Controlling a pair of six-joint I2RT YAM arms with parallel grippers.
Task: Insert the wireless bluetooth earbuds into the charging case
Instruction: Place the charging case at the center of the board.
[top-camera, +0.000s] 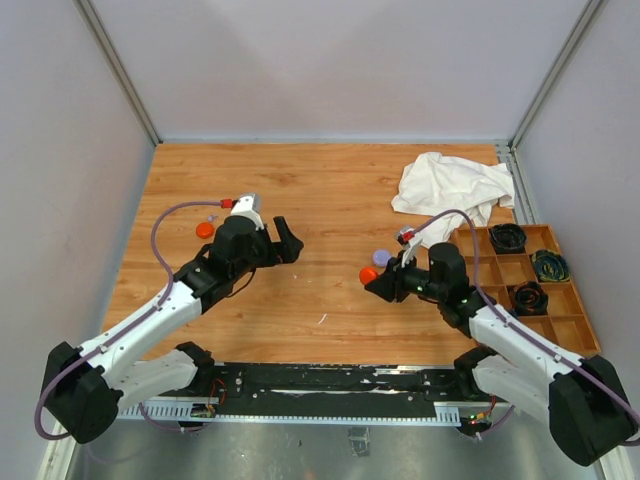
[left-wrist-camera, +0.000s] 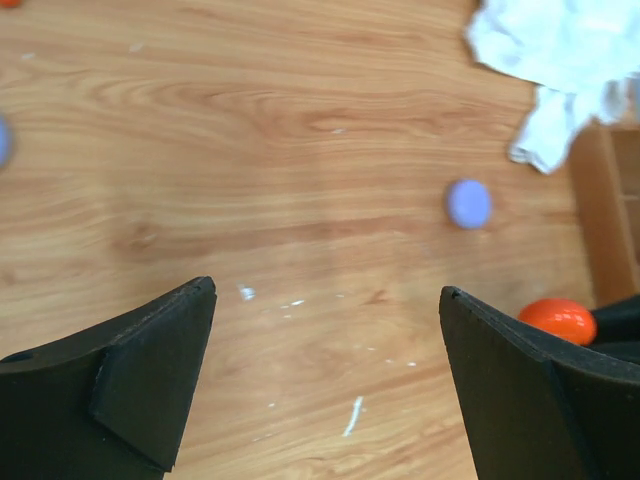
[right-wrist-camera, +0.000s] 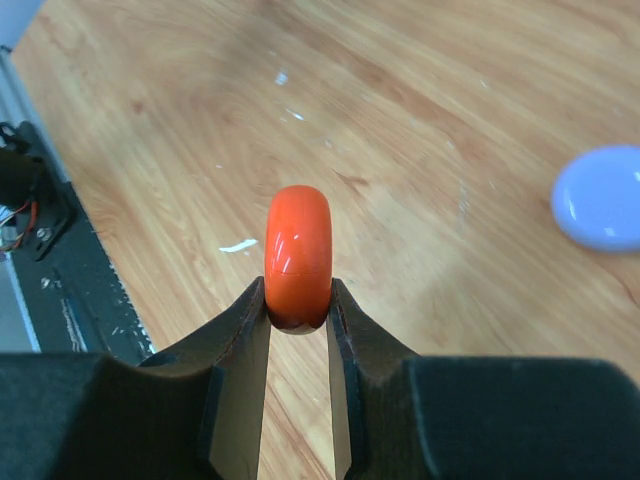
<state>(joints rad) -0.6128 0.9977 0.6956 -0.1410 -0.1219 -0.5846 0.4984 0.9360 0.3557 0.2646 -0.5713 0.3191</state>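
**A:** right wrist cam, status?

**B:** right claw (right-wrist-camera: 298, 305) is pinched on the orange-red charging case (right-wrist-camera: 297, 250). The case sits on edge with its narrow side to the lens, and a seam line shows low on it. Both fingers (right-wrist-camera: 243, 350) press its flanks near the bottom. Most of the case sticks out past the tips.

**A:** touching the table?

**B:** no, it's held above the table.

**A:** what's around it?

**B:** wood-grain table (right-wrist-camera: 430, 110) with a few white flecks (right-wrist-camera: 238, 245). The lavender case (right-wrist-camera: 603, 198) lies flat at the right edge, cut off by the frame and well apart from the claw. Black rail (right-wrist-camera: 60, 270) with thin wires at far left.
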